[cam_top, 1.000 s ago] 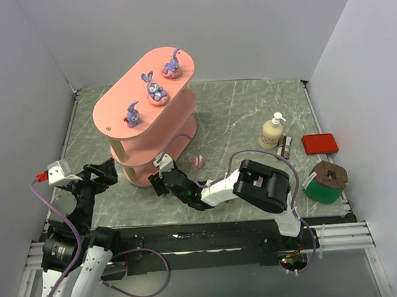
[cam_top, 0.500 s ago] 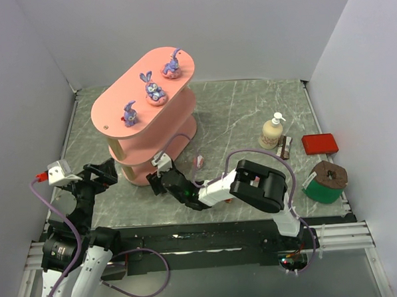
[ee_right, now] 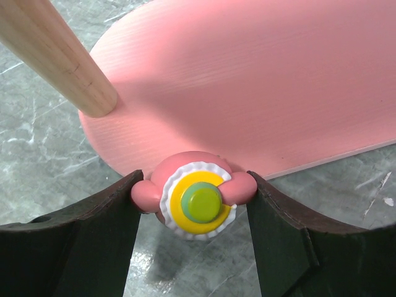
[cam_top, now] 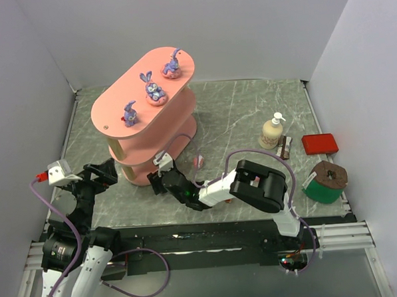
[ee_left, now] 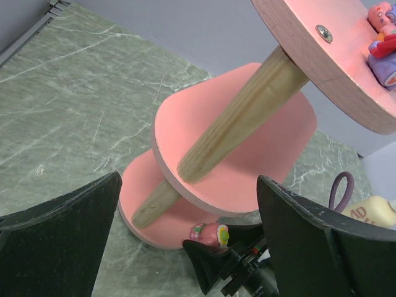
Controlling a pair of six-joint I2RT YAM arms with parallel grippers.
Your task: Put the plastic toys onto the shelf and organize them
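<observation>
The shelf [cam_top: 139, 92] stands at the back left, and three purple bunnies [cam_top: 154, 89] stand on its top board. My right gripper [cam_top: 159, 182] is low at the front rim of the shelf's bottom board [ee_right: 247, 80]. It is shut on a pink toy [ee_right: 195, 199] with a white, yellow and green cap, held just above the table at that rim. The toy also shows in the left wrist view [ee_left: 210, 234]. Another pink-and-white toy [cam_top: 198, 162] lies on the table right of the shelf. My left gripper [cam_top: 108, 172] is open and empty, left of the shelf, facing its posts [ee_left: 241, 117].
A cream pump bottle [cam_top: 272, 131], a small dark item [cam_top: 285, 146] beside it, a flat red box [cam_top: 319, 143] and a green roll with a brown top [cam_top: 325, 182] stand at the right. Grey walls close the table on three sides.
My right arm has stretched slightly further left towards the shelf's bottom board with the toy in it. The left arm has not moved.
</observation>
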